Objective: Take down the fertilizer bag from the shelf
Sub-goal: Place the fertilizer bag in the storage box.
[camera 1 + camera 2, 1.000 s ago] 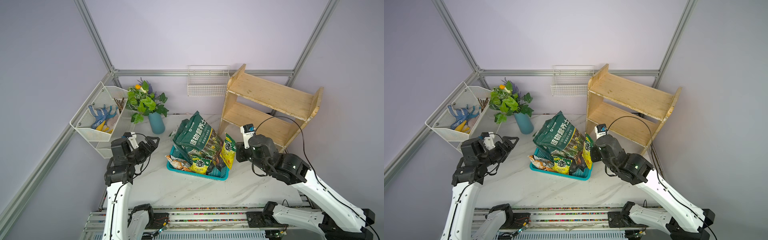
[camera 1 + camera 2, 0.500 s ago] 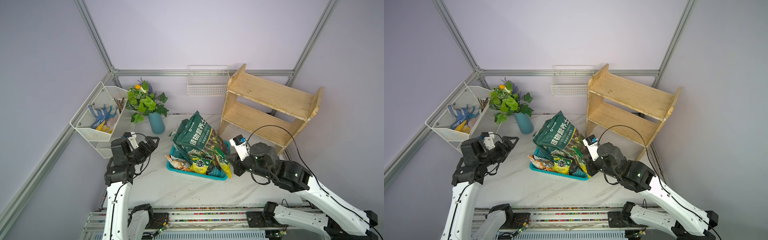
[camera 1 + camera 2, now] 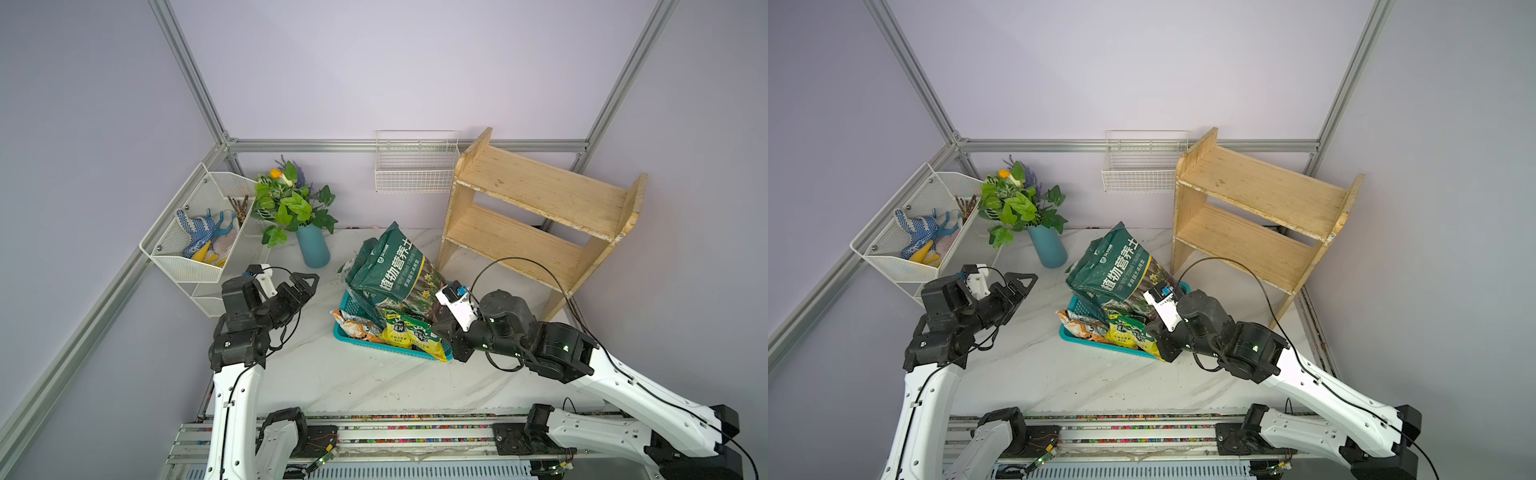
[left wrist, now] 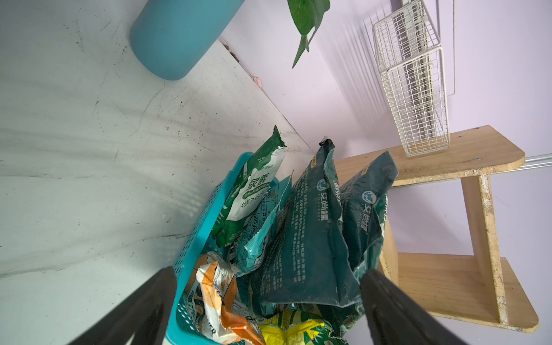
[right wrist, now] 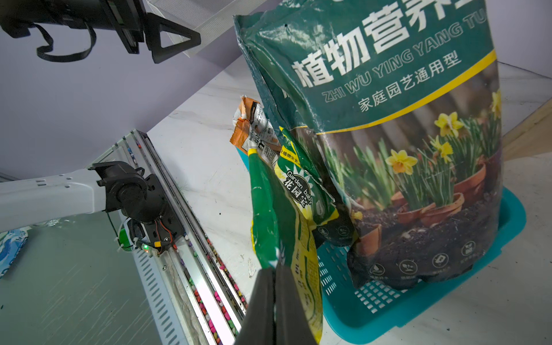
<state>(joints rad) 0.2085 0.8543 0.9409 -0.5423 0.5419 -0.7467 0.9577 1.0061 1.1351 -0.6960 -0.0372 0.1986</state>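
Fertilizer bag [image 5: 283, 227]: yellow-green pouch, off the shelf [image 3: 536, 187], at the near right corner of the teal basket [image 3: 345, 337]. Its near edge is pinched by the right fingers [image 5: 263, 298], which are pressed together on the film. The rest of the pouch runs away from the fingers and hangs clear of the big bag. In both top views the pouch [image 3: 1129, 332] crosses the basket's near right rim, with one corner past it over the surface [image 3: 332, 374].

Right arm: reaches in from the near right, wrist low beside the basket's right end.

Left fingers [image 4: 385, 301]: spread wide, holding nothing, raised left of the basket and well apart from the pouch, aimed toward the basket's contents.

Shelf: pale wood, two tiers, far right against the wall, both boards bare.

Basket contents:
- big dark green soil bag [image 3: 390, 270], upright and tilted
- second dark green bag behind it
- orange-and-white packet [image 3: 353, 328] at the near left
- green-and-white packet [image 4: 254, 191] at the far left

Other items:
- blue vase [image 3: 312, 249] with leafy stems, far left of the basket
- white wire basket [image 3: 415, 166] on the back wall
- corner wire basket [image 3: 195, 266] on the left wall, holding blue dotted gloves
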